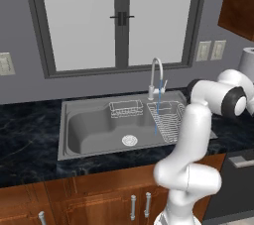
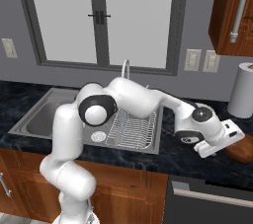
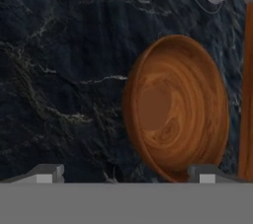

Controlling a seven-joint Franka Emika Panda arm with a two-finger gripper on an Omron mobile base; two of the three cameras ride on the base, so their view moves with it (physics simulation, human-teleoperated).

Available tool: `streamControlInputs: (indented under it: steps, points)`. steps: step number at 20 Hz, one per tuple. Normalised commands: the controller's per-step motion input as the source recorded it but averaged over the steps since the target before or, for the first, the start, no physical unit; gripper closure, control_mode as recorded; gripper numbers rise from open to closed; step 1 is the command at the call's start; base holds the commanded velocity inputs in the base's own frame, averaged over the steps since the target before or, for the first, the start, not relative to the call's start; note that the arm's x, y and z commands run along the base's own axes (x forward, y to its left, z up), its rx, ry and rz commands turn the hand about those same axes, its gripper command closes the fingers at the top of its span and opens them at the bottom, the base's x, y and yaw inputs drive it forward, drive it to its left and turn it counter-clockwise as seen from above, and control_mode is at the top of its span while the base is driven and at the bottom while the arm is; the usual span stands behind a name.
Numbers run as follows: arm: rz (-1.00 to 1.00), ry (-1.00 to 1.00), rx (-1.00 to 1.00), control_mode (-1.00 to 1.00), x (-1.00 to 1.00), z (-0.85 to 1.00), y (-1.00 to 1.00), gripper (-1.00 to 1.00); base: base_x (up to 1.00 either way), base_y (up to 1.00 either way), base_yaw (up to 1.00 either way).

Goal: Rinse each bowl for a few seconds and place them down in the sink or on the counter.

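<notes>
A: Where was the brown bowl (image 3: 175, 107)?

B: On the black counter (image 3: 64, 70), at about three o'clock from the sink (image 1: 94, 130), near the paper roll (image 2: 242, 90).

A: And the gripper (image 3: 126, 171)?

B: Wide open, holding nothing, right above the bowl.

A: Which step was it?

B: Reaching to pick it up, I think. Next it needed to go down over the rim and squeeze.

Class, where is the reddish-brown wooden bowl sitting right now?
The wooden bowl sits on the black counter right of the sink, near the paper-towel roll, just beyond the open end effector.
</notes>
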Motion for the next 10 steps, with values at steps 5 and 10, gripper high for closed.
streamControlInputs:
  steps: [5, 10]
  points:
    - [0.0, 0.0, 0.05, -1.0, 0.0, 0.0, -0.13, -1.0, 0.0, 0.0, 0.0]
    - [0.0, 0.0, 0.03, -1.0, 0.02, 0.0, -0.02, -1.0, 0.0, 0.0, 0.0]
